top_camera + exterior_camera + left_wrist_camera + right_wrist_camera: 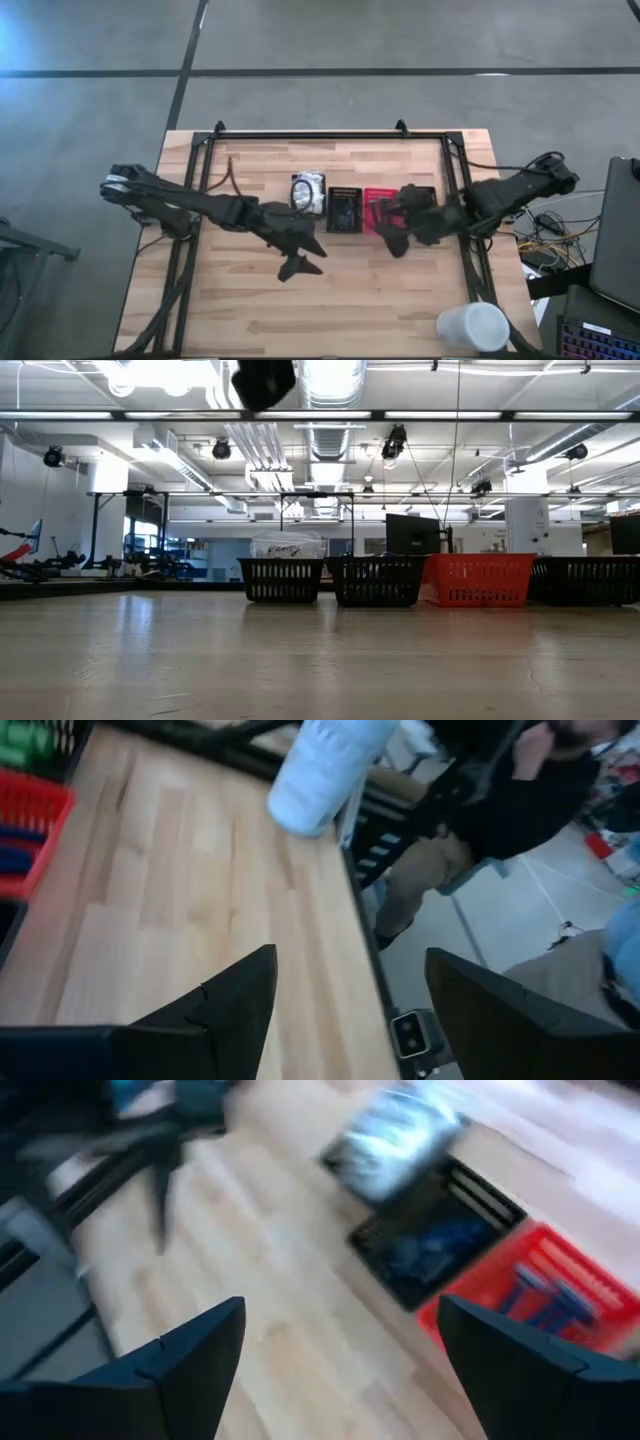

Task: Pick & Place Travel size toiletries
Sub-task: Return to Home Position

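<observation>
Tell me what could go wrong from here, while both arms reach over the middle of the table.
1. The right gripper, open, hangs close to the red bin, and its arm crosses the black bin at the row's right end; a low retreat could snag a mesh rim.
2. The white cup sits near the table edge; a wide swing might knock it off.
3. The left gripper, open too, is near the right one; they could collide.

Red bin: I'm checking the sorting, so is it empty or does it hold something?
Not empty. In the right wrist view, blue razors lie inside the red bin, on its floor.
</observation>
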Tool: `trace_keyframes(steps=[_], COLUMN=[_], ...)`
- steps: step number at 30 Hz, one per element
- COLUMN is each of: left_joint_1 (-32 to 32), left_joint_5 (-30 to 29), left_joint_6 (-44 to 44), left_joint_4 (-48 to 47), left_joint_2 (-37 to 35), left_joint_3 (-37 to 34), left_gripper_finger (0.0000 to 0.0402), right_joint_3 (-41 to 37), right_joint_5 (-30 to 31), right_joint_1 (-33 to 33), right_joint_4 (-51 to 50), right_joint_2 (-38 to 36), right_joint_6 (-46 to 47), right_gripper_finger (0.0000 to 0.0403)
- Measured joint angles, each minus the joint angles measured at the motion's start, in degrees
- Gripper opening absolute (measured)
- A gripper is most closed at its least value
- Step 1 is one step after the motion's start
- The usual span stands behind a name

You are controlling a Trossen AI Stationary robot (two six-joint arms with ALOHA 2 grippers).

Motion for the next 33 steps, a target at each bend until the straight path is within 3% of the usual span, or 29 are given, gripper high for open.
trace_keyframes(steps=[4,8,14,22,26,33], left_joint_1=[0.5,2.1,3.5,3.9,5.0,8.6], left_joint_5=[0.0,0.0,0.2,1.5,1.5,1.4], left_joint_6=[1.7,3.8,3.3,-2.8,-4.7,-4.7], left_joint_4=[0.9,3.7,12.5,39.4,48.5,49.0], left_joint_2=[-3.6,-6.8,-10.0,-15.9,-21.5,-35.8], left_joint_3=[-0.1,-1.0,-7.8,-26.7,-35.9,-47.9], left_gripper_finger=[0.0259,0.0259,0.0259,0.0259,0.0259,0.0259], right_joint_3=[0.6,-4.9,-21.8,-44.1,-50.3,-57.0], right_joint_5=[-1.6,-2.7,-3.3,-5.3,-5.2,-8.7], right_joint_1=[3.9,5.9,6.1,6.1,6.1,6.1], right_joint_4=[5.2,15.9,36.3,62.8,66.5,61.8], right_joint_2=[-2.5,-6.2,-13.5,-26.6,-34.4,-52.5], right_joint_6=[-12.6,-18.6,-19.0,-21.6,-25.5,-30.1], right_gripper_finger=[0.0338,0.0351,0.0361,0.0344,0.0331,0.0315])
